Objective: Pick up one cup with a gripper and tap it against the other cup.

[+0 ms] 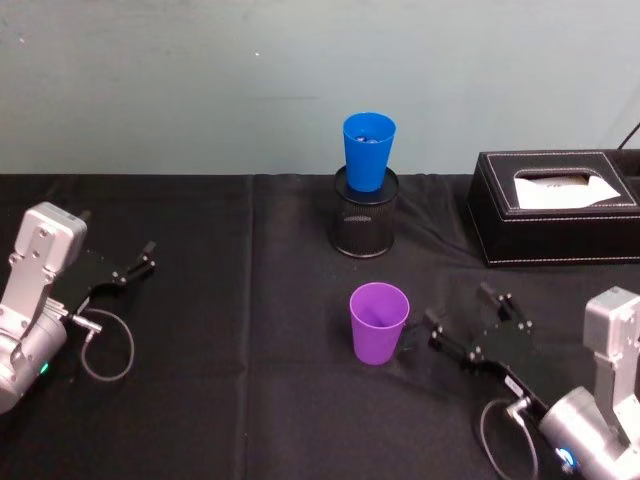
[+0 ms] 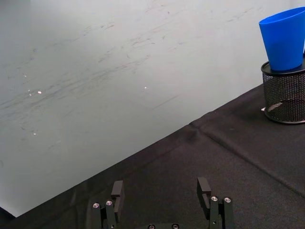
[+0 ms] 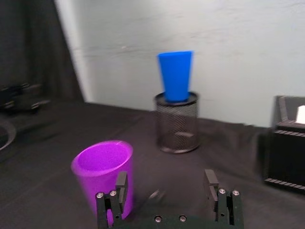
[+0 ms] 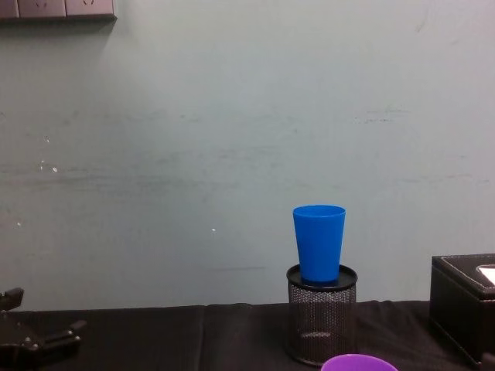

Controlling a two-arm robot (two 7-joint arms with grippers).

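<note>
No writing, brand, number or sign can be read anywhere. The smooth purple plastic tumbler near the middle of the black cloth has a plain wall. So does the bright blue plastic tumbler, which stands on the black wire-mesh pen holder farther back. The black box with white stitching at the far right carries no legible print on its top or front. The pale plates on the wall, at the upper left of the chest view, are cut by the edge, and no marking can be made out on them.
</note>
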